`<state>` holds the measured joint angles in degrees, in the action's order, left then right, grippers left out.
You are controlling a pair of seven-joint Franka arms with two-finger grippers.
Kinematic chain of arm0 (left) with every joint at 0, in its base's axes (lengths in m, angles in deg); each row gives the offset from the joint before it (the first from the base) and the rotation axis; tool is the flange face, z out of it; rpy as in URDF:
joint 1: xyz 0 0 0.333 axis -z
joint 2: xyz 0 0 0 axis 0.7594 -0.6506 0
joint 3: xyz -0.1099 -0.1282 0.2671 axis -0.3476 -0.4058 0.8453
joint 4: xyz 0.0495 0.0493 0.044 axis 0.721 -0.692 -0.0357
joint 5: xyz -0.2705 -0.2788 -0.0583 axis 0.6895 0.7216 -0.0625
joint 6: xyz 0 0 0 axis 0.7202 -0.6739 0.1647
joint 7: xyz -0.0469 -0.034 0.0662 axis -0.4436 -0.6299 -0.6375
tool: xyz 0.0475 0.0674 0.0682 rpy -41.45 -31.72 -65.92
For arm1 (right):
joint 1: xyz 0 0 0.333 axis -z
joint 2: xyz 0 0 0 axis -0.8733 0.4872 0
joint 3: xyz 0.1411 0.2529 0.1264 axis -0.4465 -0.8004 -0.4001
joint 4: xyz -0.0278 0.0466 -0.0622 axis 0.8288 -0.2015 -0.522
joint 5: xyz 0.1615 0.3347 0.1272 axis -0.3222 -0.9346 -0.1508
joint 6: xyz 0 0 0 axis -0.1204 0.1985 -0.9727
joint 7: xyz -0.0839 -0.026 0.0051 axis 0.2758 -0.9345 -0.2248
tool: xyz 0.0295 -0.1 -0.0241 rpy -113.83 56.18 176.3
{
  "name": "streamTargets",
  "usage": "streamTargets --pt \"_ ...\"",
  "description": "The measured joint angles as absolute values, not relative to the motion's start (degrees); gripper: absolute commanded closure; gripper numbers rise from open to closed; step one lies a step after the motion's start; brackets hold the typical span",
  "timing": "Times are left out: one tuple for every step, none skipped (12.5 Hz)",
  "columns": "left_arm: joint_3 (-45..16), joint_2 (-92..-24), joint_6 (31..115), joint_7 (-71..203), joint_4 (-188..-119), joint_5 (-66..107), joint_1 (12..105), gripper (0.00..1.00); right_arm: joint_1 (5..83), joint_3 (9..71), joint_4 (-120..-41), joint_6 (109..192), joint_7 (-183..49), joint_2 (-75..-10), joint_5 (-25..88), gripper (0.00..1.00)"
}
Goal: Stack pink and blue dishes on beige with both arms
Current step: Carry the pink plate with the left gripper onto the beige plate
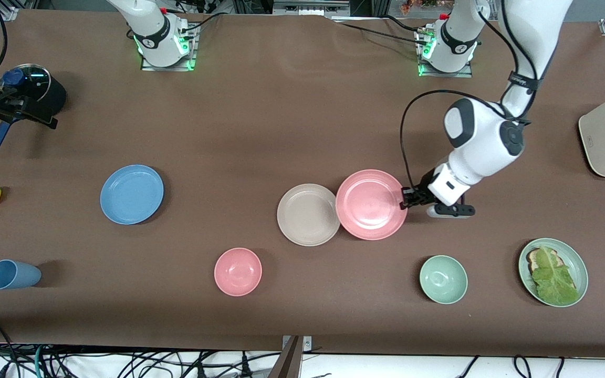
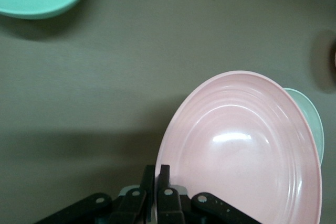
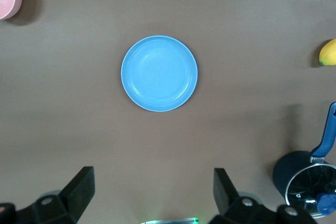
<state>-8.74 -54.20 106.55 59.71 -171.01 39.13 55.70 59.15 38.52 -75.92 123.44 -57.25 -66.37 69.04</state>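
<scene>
Nearest the camera, a deep pink bowl [image 1: 238, 271] sits lower than the beige plate [image 1: 308, 214], a shallow matte round with a low rim. Beside it, the left gripper [image 1: 406, 199] pinches the pink plate [image 1: 371, 204] by its rim, overlapping the beige edge. That thin edge-hold could slip or tilt. The right gripper [image 3: 152, 195] hangs open above the blue plate [image 1: 132, 194], toward the right arm's end of the brown desk [image 1: 260, 131].

Both arms [image 1: 483, 152] were white with rounded housings and dark grey circular joint caps. Black cables looped alongside the links. Green indicator lights glowed at each base [image 1: 166, 50]. The grippers [image 1: 405, 199] were black, with visible screws.
</scene>
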Motion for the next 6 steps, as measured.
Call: streamTargets --pt "-8.8 -54.8 108.0 60.3 -171.0 39.1 57.1 1.00 59.2 38.5 -75.9 123.4 -57.3 -66.4 69.0 0.00" --pt "-8.8 -55.5 109.7 60.9 -171.0 39.1 58.3 1.00 59.2 38.5 -75.9 123.4 -57.3 -66.4 69.0 0.00" --pt "-8.8 -56.3 111.3 61.3 -171.0 39.1 59.3 1.00 59.1 38.5 -75.9 123.4 -57.3 -66.4 69.0 0.00" --pt "-8.8 -57.1 113.1 61.4 -171.0 39.1 60.4 1.00 59.2 38.5 -75.9 123.4 -57.3 -66.4 69.0 0.00" --pt "-8.8 -58.0 114.9 61.6 -171.0 39.1 61.5 1.00 59.2 38.5 -75.9 123.4 -57.3 -66.4 69.0 0.00" --pt "-8.8 -58.9 116.5 61.7 -170.8 39.1 62.6 1.00 59.2 38.5 -75.9 123.4 -57.3 -66.4 69.0 0.00"
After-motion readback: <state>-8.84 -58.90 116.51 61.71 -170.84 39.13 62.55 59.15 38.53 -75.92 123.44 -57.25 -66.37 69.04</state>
